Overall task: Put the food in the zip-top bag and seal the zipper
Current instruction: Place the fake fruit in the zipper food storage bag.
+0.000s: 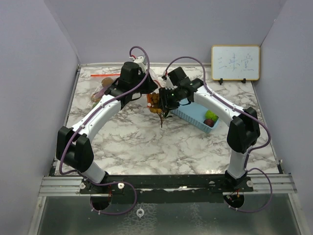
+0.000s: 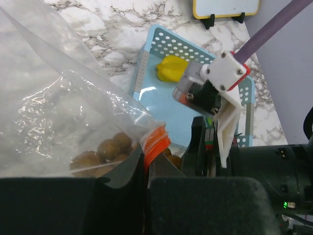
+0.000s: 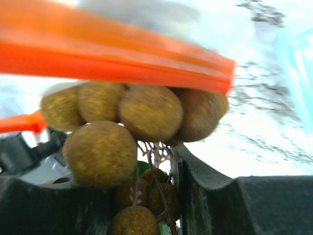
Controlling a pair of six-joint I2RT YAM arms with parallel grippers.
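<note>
While my left jaws pinch the bag (image 2: 58, 98) beside its orange zipper (image 2: 155, 142), my right jaws clamp the grape bunch (image 3: 146, 117) by its stem, grapes touching that zipper, above the worktop (image 1: 146, 142).

The zip-top bag (image 1: 105, 88) is held up over mid-table, the grape bunch (image 1: 155, 102) at its mouth, the mesh basket (image 1: 195, 116) just right holding small fruits (image 1: 211, 118), a whiteboard (image 1: 235, 62) at the far-right corner.

Bright even light, glare on the bag (image 2: 44, 110), heavy right-wrist blur
</note>
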